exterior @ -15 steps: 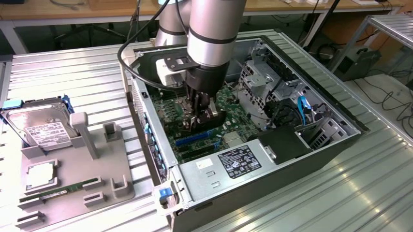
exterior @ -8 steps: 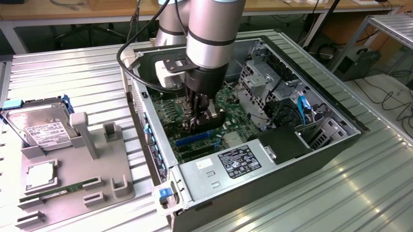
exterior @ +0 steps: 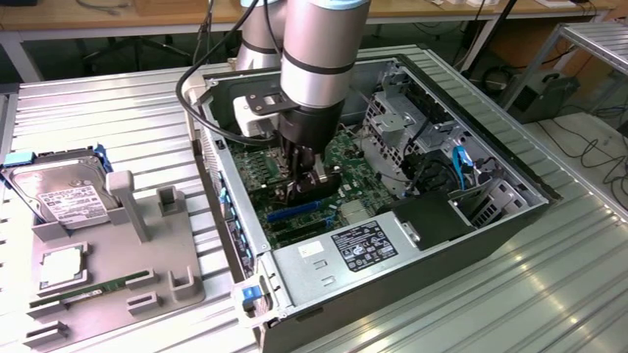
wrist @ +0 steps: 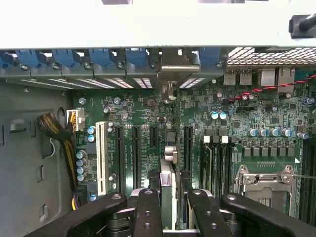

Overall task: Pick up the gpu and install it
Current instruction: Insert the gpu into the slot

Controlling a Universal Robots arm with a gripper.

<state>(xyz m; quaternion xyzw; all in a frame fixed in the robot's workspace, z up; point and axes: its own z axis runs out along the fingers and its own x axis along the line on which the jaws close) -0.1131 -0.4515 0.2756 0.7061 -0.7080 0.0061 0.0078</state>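
Gripping the gpu (wrist: 168,182) edge-on between narrowed fingers, the pincer (exterior: 306,176) hangs over the motherboard (wrist: 237,123) at the case's centre, where slight tilt could miss the slot.

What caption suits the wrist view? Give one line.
The gripper holds the gpu edge-on above the motherboard slots.

Most of the gpu (wrist: 168,187) hidden edge-on between the tool (wrist: 168,207) fingers — the tool itself cut off below
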